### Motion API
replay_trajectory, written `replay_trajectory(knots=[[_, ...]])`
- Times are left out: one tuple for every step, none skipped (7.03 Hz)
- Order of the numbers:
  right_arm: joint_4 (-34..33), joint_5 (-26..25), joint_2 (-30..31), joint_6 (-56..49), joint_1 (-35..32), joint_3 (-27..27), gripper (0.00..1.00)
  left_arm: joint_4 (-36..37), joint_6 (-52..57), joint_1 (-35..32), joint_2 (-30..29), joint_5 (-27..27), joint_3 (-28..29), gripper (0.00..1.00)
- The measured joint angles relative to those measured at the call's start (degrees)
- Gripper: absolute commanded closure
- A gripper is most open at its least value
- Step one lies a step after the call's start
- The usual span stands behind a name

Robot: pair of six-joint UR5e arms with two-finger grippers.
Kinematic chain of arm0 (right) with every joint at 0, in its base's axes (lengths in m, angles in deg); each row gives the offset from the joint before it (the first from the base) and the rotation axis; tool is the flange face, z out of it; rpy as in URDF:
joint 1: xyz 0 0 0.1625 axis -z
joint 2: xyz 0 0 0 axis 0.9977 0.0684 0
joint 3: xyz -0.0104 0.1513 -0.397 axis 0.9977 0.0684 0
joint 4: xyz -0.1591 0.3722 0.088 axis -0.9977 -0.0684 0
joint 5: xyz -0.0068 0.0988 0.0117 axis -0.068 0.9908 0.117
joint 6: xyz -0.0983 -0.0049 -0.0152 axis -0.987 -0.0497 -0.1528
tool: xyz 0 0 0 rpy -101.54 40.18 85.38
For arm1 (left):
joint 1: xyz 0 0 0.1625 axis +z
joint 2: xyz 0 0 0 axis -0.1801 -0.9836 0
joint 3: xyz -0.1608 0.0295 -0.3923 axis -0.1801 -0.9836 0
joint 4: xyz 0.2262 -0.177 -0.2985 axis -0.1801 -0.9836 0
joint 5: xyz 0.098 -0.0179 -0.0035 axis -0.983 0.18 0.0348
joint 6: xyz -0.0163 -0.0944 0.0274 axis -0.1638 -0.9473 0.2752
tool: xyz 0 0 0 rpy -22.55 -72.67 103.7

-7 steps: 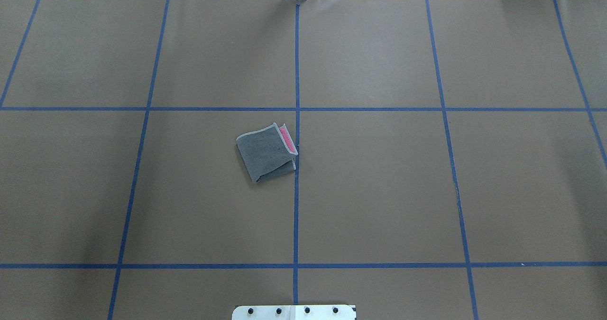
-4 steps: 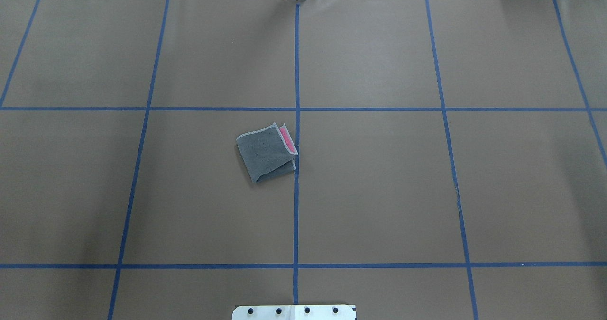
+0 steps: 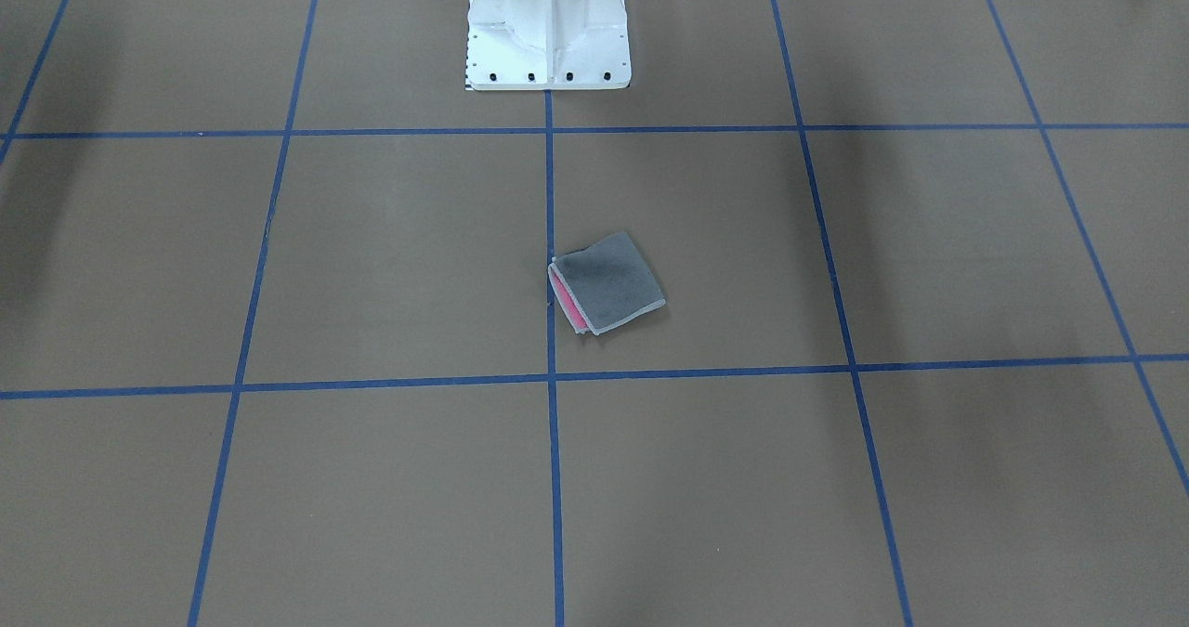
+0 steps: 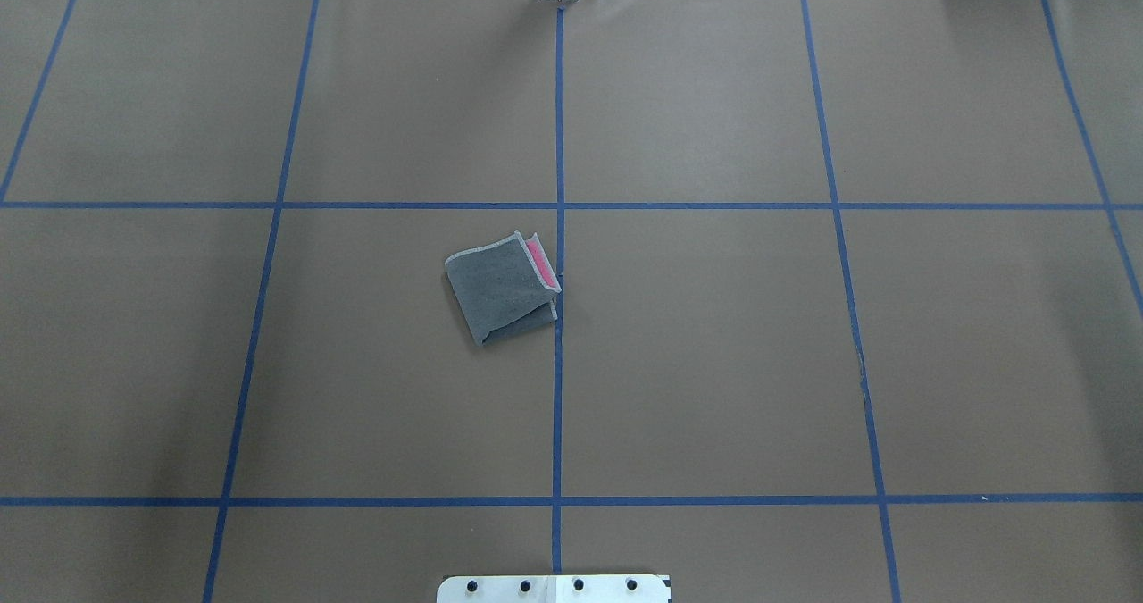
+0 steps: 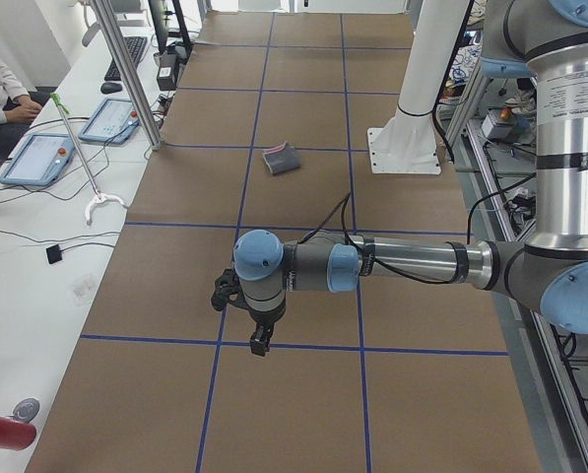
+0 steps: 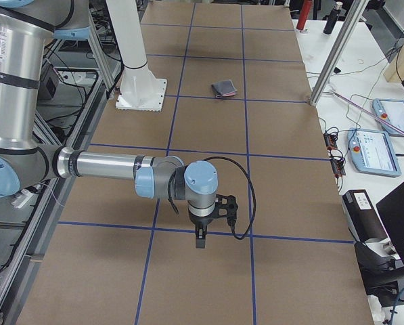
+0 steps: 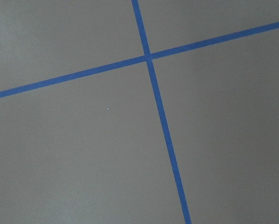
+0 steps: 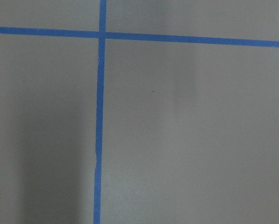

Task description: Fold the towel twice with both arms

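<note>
1. Towel (image 4: 500,288) lies mid-table against the centre tape line (image 4: 559,121), folded small, grey out, pink edge showing.
2. Both folds look done.
3. Left gripper (image 5: 259,342) and right gripper (image 6: 199,239) hang well away; their jaws are apart.

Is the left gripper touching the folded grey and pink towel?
Apart. The exterior left view shows the black two-finger left gripper over bare brown table, with a blue tape line between it and the folded grey-and-pink terry towel.
</note>
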State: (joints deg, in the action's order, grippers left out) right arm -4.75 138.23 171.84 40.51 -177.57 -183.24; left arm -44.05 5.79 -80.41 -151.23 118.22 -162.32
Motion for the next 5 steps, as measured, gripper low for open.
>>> replay_trajectory(knots=[[0.0, 0.0, 0.0, 0.0, 0.0, 0.01, 0.0, 0.0, -0.06, 0.0, 0.03, 0.0, 0.02, 0.0], [0.0, 0.0, 0.0, 0.0, 0.0, 0.04, 0.0, -0.02, -0.12, 0.0, 0.17, 0.0, 0.05, 0.0], [0.0, 0.0, 0.0, 0.0, 0.0, 0.07, 0.0, -0.06, -0.18, 0.0, 0.47, 0.0, 0.01, 0.0], [0.0, 0.0, 0.0, 0.0, 0.0, 0.08, 0.0, -0.08, -0.19, 0.0, 0.7, 0.03, -0.07, 0.0], [0.0, 0.0, 0.0, 0.0, 0.0, 0.05, 0.0, -0.08, -0.19, 0.0, 0.76, 0.04, -0.11, 0.0]])
